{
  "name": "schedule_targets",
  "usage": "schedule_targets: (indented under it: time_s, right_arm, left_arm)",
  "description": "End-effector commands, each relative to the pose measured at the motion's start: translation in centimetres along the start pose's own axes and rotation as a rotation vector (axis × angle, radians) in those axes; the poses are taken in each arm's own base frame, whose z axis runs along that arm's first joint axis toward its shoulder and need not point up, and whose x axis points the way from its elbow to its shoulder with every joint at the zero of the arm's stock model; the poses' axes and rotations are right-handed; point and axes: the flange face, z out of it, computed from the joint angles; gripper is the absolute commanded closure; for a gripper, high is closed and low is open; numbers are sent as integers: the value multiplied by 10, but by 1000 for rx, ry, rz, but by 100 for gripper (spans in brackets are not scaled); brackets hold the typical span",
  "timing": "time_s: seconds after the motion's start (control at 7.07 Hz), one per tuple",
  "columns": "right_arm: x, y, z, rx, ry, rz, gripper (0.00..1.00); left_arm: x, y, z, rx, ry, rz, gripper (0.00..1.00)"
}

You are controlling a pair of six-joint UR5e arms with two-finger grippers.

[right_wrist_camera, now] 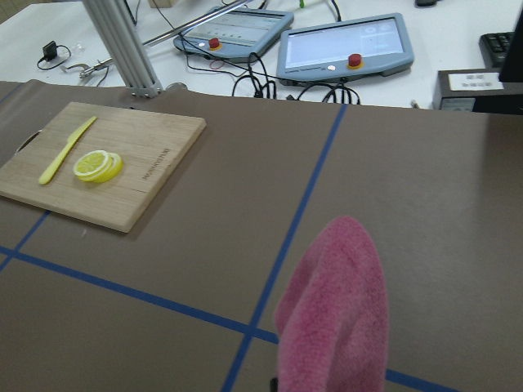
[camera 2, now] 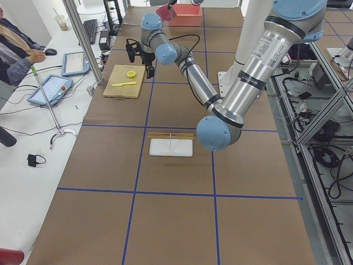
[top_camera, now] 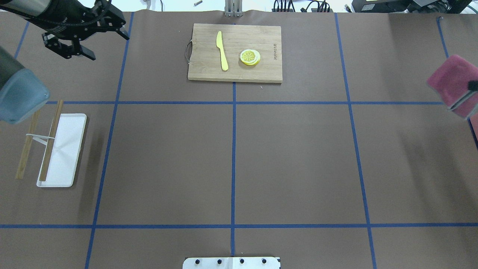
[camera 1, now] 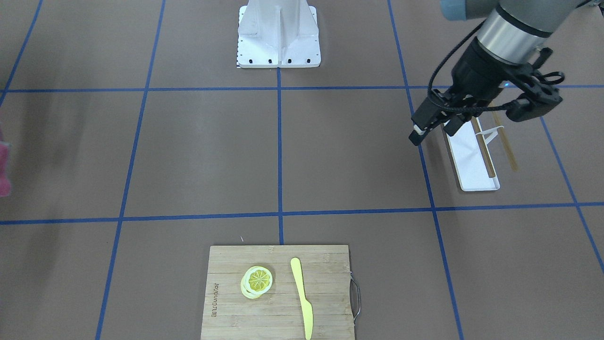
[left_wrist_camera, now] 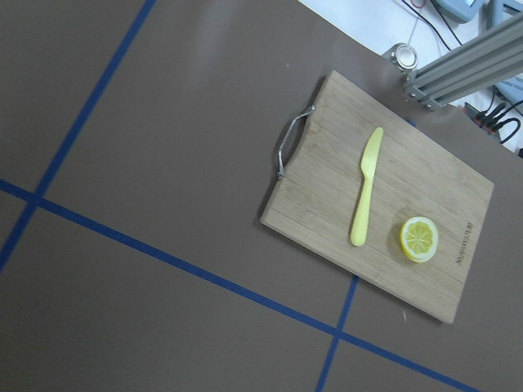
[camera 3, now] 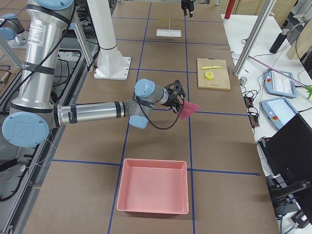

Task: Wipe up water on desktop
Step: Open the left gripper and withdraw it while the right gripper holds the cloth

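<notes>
The desktop [top_camera: 298,157] is a matte brown top with a grid of blue tape lines; I see no water on it in any view. My right gripper [camera 3: 176,99] is shut on a pink cloth [top_camera: 452,84] and holds it above the desktop's right side. The cloth fills the bottom of the right wrist view [right_wrist_camera: 335,318] and shows at the left edge of the front view [camera 1: 4,170]. My left gripper [camera 1: 433,132] is open and empty, raised at the far left above the end of the white tray [camera 1: 472,160].
A bamboo cutting board [top_camera: 235,52] with a yellow knife [top_camera: 222,50] and lemon slices [top_camera: 250,57] lies at the far middle. The tray [top_camera: 63,149] carries a white stand with two wooden bars. A pink bin [camera 3: 152,192] stands at the right end. The robot base [camera 1: 278,38] is at the near edge.
</notes>
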Motion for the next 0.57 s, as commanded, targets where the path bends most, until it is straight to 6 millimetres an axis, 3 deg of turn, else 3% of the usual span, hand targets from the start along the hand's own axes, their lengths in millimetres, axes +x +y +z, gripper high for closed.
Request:
schedule_targets:
  time_s: [0.0, 0.14, 0.28, 0.42]
  right_arm:
    - [97, 28, -62, 11, 68, 57, 100]
    - [135, 52, -79, -10, 100, 46, 100]
    - [154, 93, -88, -42, 144, 66, 100]
    - [161, 118, -95, -62, 162, 59, 100]
  left_arm:
    - [-74, -37, -20, -27, -24, 29, 3]
    - [-117, -53, -27, -12, -56, 77, 3]
    - [-148, -62, -35, 2, -75, 112, 3]
    - [-171, -63, -38, 3, -92, 126, 3]
